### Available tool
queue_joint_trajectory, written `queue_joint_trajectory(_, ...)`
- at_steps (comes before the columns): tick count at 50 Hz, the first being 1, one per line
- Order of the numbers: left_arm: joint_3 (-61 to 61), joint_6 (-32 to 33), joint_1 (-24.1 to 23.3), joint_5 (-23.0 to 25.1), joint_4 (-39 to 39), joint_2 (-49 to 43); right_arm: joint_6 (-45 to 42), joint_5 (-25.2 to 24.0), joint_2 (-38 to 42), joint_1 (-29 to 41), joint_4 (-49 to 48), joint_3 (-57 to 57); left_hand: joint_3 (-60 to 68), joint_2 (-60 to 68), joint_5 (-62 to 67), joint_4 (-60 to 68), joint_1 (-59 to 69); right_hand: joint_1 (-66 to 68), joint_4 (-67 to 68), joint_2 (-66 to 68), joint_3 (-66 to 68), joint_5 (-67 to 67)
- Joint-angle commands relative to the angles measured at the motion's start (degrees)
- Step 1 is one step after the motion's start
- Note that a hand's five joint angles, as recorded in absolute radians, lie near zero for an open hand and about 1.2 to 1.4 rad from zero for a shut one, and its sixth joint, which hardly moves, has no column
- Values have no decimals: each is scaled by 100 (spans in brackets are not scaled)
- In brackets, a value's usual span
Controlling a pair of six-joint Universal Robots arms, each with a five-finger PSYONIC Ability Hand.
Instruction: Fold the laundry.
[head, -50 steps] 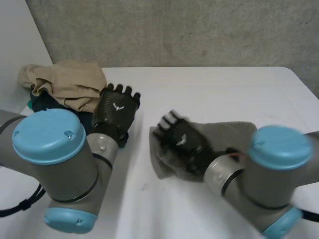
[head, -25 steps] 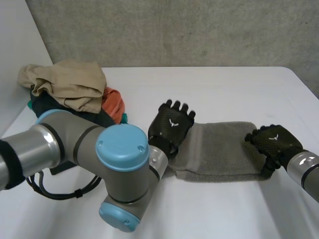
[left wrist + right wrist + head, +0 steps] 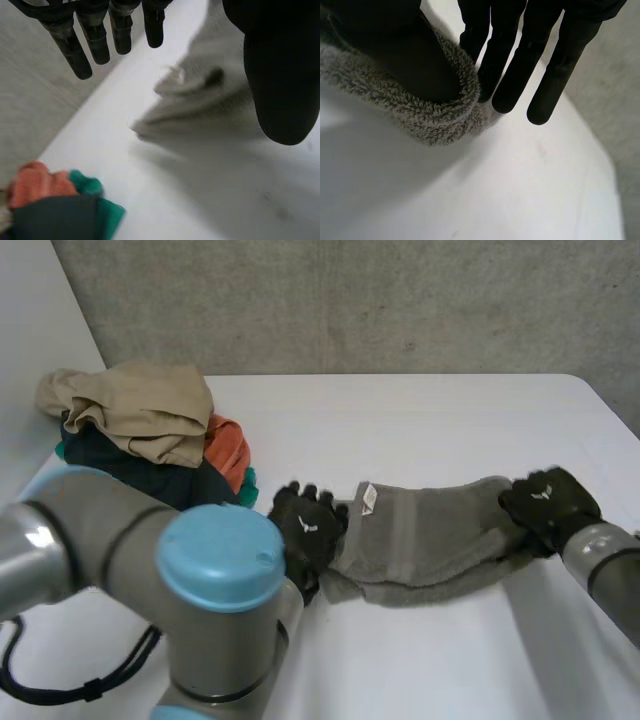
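Note:
A grey towel (image 3: 430, 545) lies stretched across the white table (image 3: 420, 420), rumpled, with a small white label (image 3: 367, 498) showing near its left end. My left hand (image 3: 305, 532) hovers at that left end with straight, spread fingers (image 3: 95, 37) and holds nothing; the towel's end (image 3: 210, 105) lies under its palm. My right hand (image 3: 548, 502) is at the towel's right end. Its fingers (image 3: 515, 65) press the folded towel edge (image 3: 425, 117) against the thumb, which is tucked under the cloth.
A pile of laundry sits at the table's back left: a tan garment (image 3: 140, 405) on top, orange cloth (image 3: 228, 448), dark and teal pieces (image 3: 55, 210) below. A grey wall (image 3: 350, 300) stands behind the table.
My right hand reached the towel's right end and closed on its edge. My left hand slid back to the towel's left end, still open. The towel got rumpled and its label turned up.

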Motion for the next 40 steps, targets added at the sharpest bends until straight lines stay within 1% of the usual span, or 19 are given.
queue_joint_trajectory(1, -235, -350, 63, -12, 1, 988, -394, 226, 39, 1599, -176, -769, 150, 113, 89, 97, 262, 2037, 1148, 1253, 1199, 1302)
queue_joint_trajectory(3, -384, -368, 177, -3, 27, 1234, -490, 156, 109, 1933, -325, -866, 49, 12, -12, -4, 162, 2037, 1148, 1253, 1199, 1302)
queue_joint_trajectory(6, -604, -376, 458, 15, 27, 1480, -754, -238, 460, 2505, -633, -911, 15, -21, -46, -38, 128, 2037, 1148, 1253, 1199, 1302)
queue_joint_trajectory(7, -665, -385, 529, 24, 27, 1516, -807, -379, 548, 2619, -677, -902, 15, -22, -46, -38, 128, 2037, 1148, 1253, 1199, 1302)
queue_joint_trajectory(8, -710, -394, 599, 32, 27, 1542, -894, -702, 749, 2829, -712, -876, 15, -22, -46, -38, 128, 2037, 1148, 1253, 1199, 1302)
queue_joint_trajectory(12, -877, -403, 889, 59, 44, 1525, -852, -1056, 1005, 3007, -713, -911, 15, -22, -46, -38, 128, 2037, 1148, 1253, 1199, 1302)
queue_joint_trajectory(13, -877, -412, 951, 67, 53, 1499, -808, -1039, 1014, 2998, -739, -911, -2, -38, -63, -54, 111, 777, -112, -6, -61, 42)
queue_joint_trajectory(15, -842, -421, 978, 68, 97, 1472, -685, -996, 988, 2998, -730, -946, -52, -89, -113, -105, 61, -2600, -3489, -3383, -3437, -3334)
queue_joint_trajectory(16, -816, -429, 978, 68, 141, 1455, -440, -917, 953, 3007, -739, -955, -52, -89, -113, -105, 60, -4963, -5852, -5747, -5801, -5698)
queue_joint_trajectory(20, -553, -412, 995, 85, 684, 1183, 535, -653, 603, 2850, -713, -972, -69, -106, -130, -122, 44, -4963, -5852, -5747, -5801, -5698)
queue_joint_trajectory(22, -412, -403, 986, 94, 870, 1112, 1036, -574, 278, 2569, -704, -920, -69, -106, -130, -122, 44, -4963, -5852, -5747, -5801, -5698)
queue_joint_trajectory(23, -342, -412, 986, 103, 949, 1068, 1604, -556, 15, 2263, -687, -876, -69, -106, -130, -122, 44, -4963, -5852, -5747, -5801, -5698)
queue_joint_trajectory(25, -78, -412, 908, 164, 1116, 875, 2222, -573, -145, 1980, -634, -867, -52, -89, -113, -105, 60, -4963, -5852, -5747, -5801, -5698)
queue_joint_trajectory(27, 98, -420, 846, 287, 1152, 708, 3090, -591, -216, 1630, -389, -893, -52, -89, -113, -105, 60, -4963, -5852, -5747, -5801, -5698)
queue_joint_trajectory(30, 502, -517, 600, 699, 1134, 366, 3831, -643, -242, 1330, 137, -1051, 32, -5, -29, -21, 144, -4963, -5852, -5747, -5801, -5698)
queue_joint_trajectory(31, 686, -613, 469, 883, 1117, 165, 3947, -653, -242, 1241, 288, -1112, 49, 12, -13, -4, 161, -4963, -5852, -5747, -5801, -5698)
queue_joint_trajectory(34, 1046, -850, 354, 1060, 1038, -266, 4115, -653, -76, 968, 807, -1393, 65, 29, 4, 13, 178, -4963, -5852, -5747, -5801, -5698)
queue_joint_trajectory(37, 1346, -974, 345, 1061, 740, -636, 4045, -661, 423, 924, 1149, -1656, 65, 29, 4, 13, 178, -4963, -5852, -5747, -5801, -5698)
queue_joint_trajectory(40, 1759, -1036, 345, 1052, 125, -1128, 3887, -618, 872, 933, 1335, -1938, 65, 29, 4, 13, 178, -4963, -5852, -5747, -5801, -5698)
